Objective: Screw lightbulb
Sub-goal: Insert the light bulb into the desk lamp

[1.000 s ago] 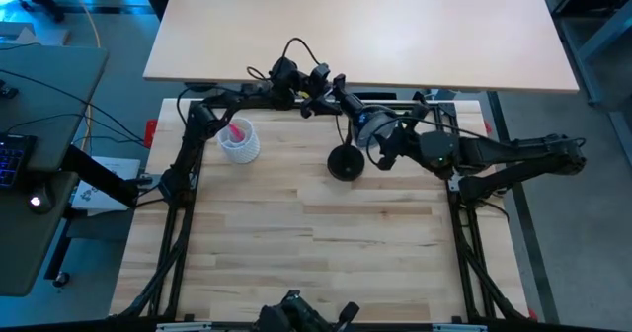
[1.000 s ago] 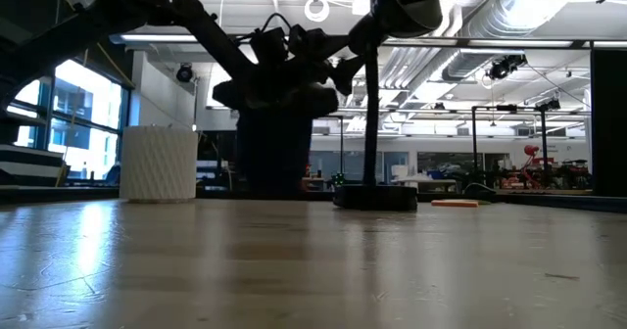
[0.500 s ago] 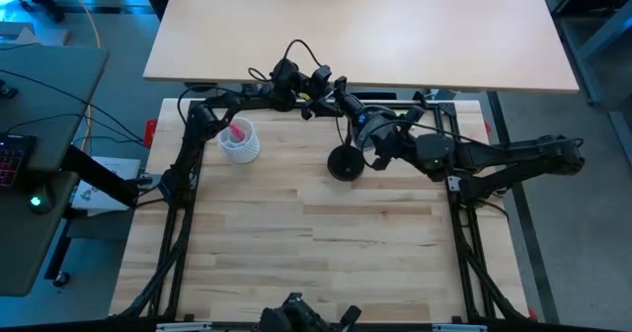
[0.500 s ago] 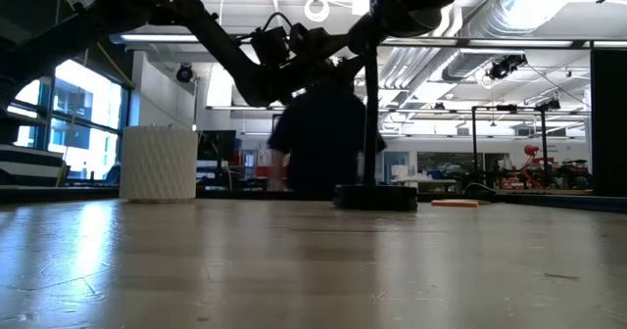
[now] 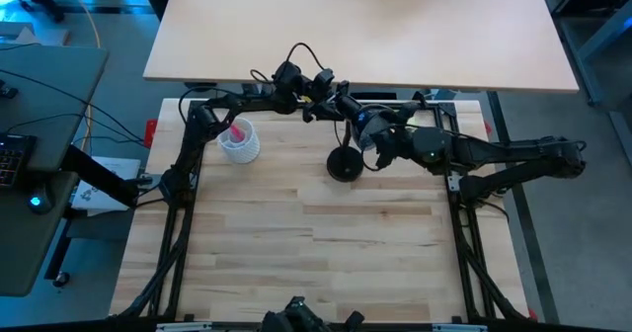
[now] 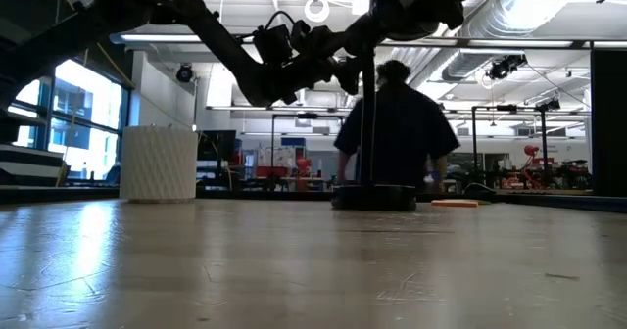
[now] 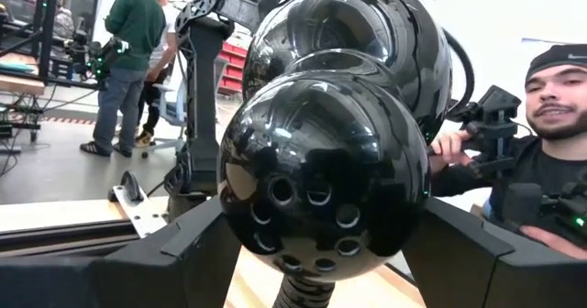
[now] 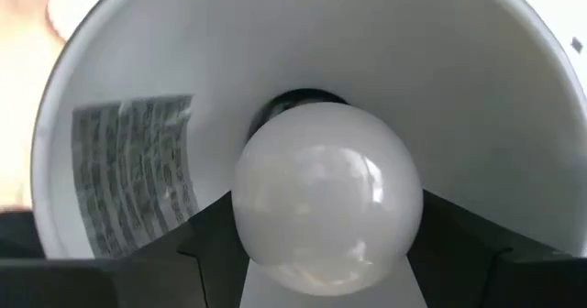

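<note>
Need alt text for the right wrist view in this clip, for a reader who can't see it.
A small white frosted lightbulb sits between the right gripper's two dark fingers, its base at the dark socket inside the white interior of a lamp shade. A grey printed label is stuck to the shade's inner wall.
</note>
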